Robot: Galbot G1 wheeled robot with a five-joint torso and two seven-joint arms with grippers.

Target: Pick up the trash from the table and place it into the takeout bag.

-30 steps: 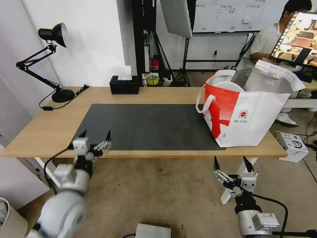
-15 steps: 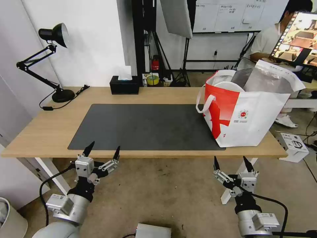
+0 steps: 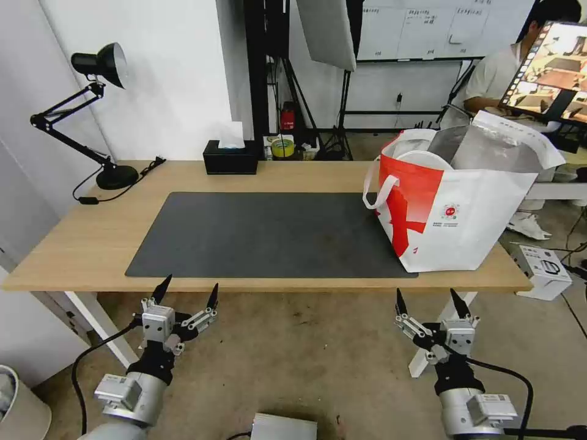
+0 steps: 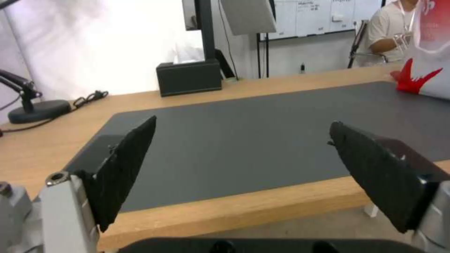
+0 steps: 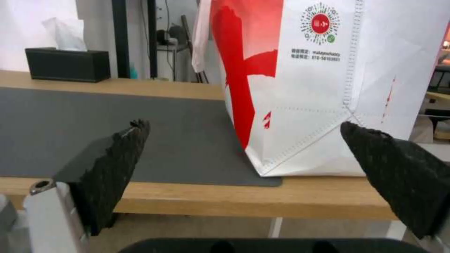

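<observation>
Grippers sit in front of the table [image 3: 73, 244], both higher than its top. The left gripper [image 3: 187, 291] has its fingers spread wide, tips pointing level and forward over the table's front edge near the left corner of the dark grey mat [image 3: 269, 235]; it holds nothing. The right gripper [image 3: 430, 303] is likewise spread wide and bare, tips level and forward, higher than the near edge, just in front of the takeout bag [image 3: 455, 214].

The takeout bag stands upright at the right end of the table, its base partly on the mat's right end. Its mouth faces up, silver lining showing, and its long side runs left to right along the table's near edge. A white loop handle [image 3: 374, 186] hangs over the red end facing the mat. Inside, the rim of a white round bowl [image 3: 425, 159] shows at the top.

A black tissue box [image 3: 230, 157] and a black desk lamp [image 3: 92, 110] stand along the table's far side.
</observation>
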